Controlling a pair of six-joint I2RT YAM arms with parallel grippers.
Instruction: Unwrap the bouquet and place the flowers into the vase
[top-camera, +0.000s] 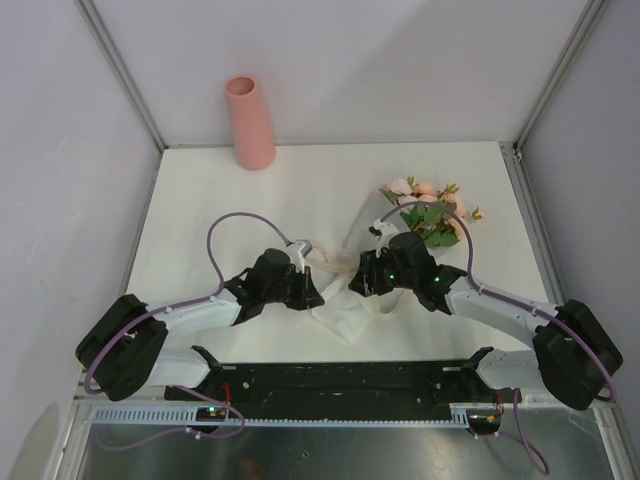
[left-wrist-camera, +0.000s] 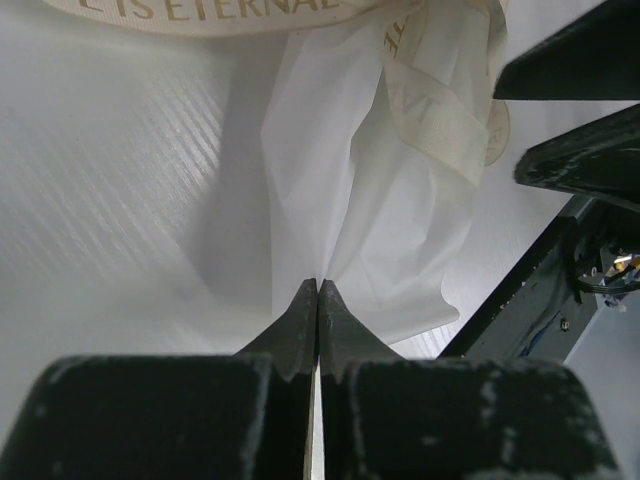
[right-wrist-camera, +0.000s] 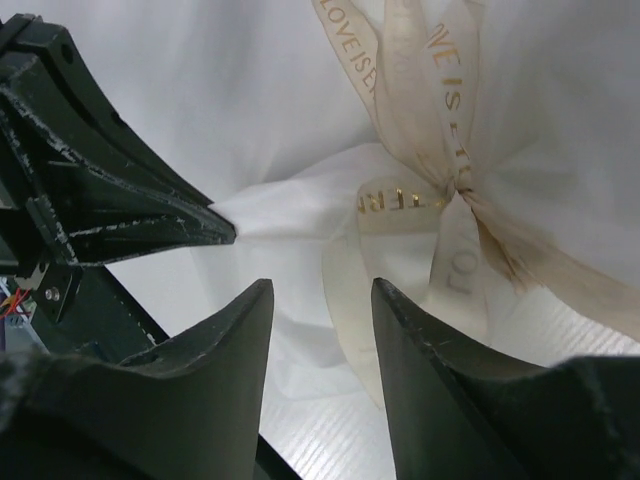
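**A:** Starting at the left: the tall salmon-pink matte cylinder vase (top-camera: 250, 122) stands upright, far back and left of the translucent white paper cone (top-camera: 345, 318) and well apart from it. I'd say it is parked clear so the unwrapping has room.

**B:** And the left gripper (left-wrist-camera: 317, 285)?

**A:** It's right at the cone's left edge, jaws pressed fully together with a corner of the paper nipped between the tips. That reads as an anchor, pinning the wrapper so the other side can be worked.

**B:** So the knot's the obstacle?

**A:** Looks that way. The cream printed ribbon (right-wrist-camera: 450, 200) is tied in a bow around the cone's middle, cinching the paper tight. The right gripper (right-wrist-camera: 320, 287) hovers over the cone just beside that knot, jaws roughly half apart. There's nothing between them, only paper and ribbon beneath. My guess is it's lining up on a ribbon tail.

**B:** Where are the flowers?

**A:** The pale pink roses with green leaves (top-camera: 425, 205) poke out of the cone's far right end, lying on the white table (top-camera: 200, 220). Their stems are hidden under the wrapper and the arm. The bouquet isn't unwrapped yet, and nothing shows in the vase.
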